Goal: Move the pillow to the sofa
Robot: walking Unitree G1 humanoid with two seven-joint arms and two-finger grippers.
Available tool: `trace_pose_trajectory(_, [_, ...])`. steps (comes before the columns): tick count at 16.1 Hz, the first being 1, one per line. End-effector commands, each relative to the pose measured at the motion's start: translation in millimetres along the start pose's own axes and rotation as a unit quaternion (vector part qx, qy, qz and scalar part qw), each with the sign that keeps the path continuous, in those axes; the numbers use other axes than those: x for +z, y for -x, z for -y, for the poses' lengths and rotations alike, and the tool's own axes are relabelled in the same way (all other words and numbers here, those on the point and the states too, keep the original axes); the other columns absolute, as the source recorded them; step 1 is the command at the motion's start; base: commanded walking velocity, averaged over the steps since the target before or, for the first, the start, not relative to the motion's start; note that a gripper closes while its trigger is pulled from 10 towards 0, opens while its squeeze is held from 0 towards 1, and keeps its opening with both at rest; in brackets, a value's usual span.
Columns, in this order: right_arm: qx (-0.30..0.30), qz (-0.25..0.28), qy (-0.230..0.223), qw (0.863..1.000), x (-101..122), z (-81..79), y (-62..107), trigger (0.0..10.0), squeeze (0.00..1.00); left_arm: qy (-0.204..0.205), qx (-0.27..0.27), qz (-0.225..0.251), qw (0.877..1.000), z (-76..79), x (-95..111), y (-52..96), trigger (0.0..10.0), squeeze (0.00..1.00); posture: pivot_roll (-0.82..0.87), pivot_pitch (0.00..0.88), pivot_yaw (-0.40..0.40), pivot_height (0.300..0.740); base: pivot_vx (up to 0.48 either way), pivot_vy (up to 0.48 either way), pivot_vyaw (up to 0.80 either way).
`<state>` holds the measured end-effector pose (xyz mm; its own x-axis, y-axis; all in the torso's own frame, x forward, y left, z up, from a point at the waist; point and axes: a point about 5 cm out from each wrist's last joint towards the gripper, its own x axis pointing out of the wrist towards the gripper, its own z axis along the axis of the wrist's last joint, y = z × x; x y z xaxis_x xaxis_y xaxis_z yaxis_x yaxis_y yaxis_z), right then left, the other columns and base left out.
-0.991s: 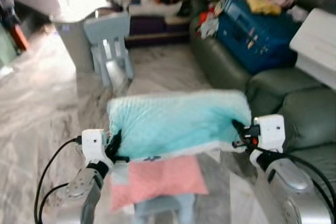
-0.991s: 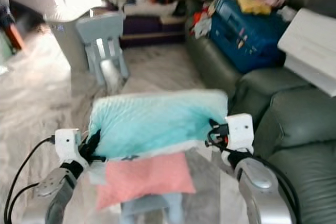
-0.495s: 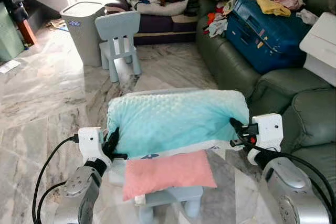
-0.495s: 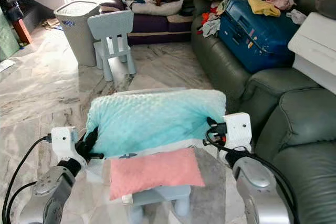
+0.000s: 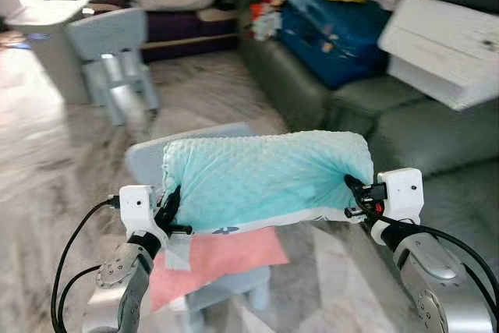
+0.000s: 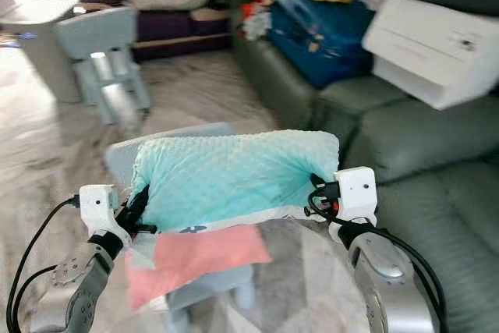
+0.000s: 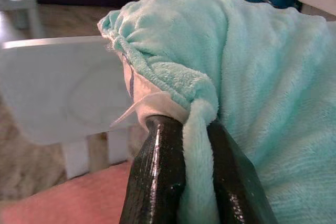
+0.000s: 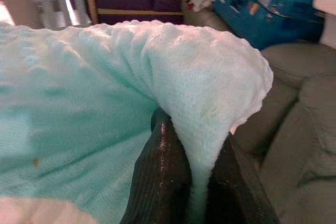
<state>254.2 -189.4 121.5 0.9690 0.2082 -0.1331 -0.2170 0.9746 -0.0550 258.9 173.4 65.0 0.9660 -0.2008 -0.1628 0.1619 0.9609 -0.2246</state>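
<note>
A fluffy mint-green pillow (image 5: 261,178) hangs in the air between my two arms, above a small pale-blue chair (image 5: 148,157). My left gripper (image 5: 170,212) is shut on the pillow's left corner; in the left wrist view the black fingers (image 7: 157,177) pinch a fold of the mint fabric (image 7: 262,82). My right gripper (image 5: 352,193) is shut on the right corner, with its fingers (image 8: 160,174) clamping the pillow (image 8: 94,93). The dark green sofa (image 5: 421,130) stands to the right, close to my right arm.
A pink cushion (image 5: 210,259) lies on the small chair below the pillow. On the sofa sit a white box (image 5: 440,48) and a blue suitcase (image 5: 335,25) with clothes. A second pale-blue chair (image 5: 113,56) and a grey bin (image 5: 43,44) stand at the back left on the marble floor.
The camera has swung right toward the sofa, so the white box and sofa seats show more. The pillow stays held the same way between both grippers.
</note>
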Motion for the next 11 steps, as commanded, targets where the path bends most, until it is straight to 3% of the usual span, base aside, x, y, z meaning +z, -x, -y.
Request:
trace_pose_trajectory(1, [-0.007,0.014,0.005,1.000,7.2,3.1,-0.3,10.0,0.00,-0.001,0.000,-0.001,1.000,-2.2,0.6,-0.2,10.0,0.00,-0.20,0.000,-0.007,0.740,0.000,0.000,-0.80])
trace_pose_trajectory(11, [-0.004,0.012,0.004,1.000,7.6,2.1,0.2,10.0,0.00,0.010,-0.012,-0.011,1.000,2.3,-4.3,-0.2,10.0,0.00,-0.21,0.000,-0.010,0.740,0.000,0.000,-0.80])
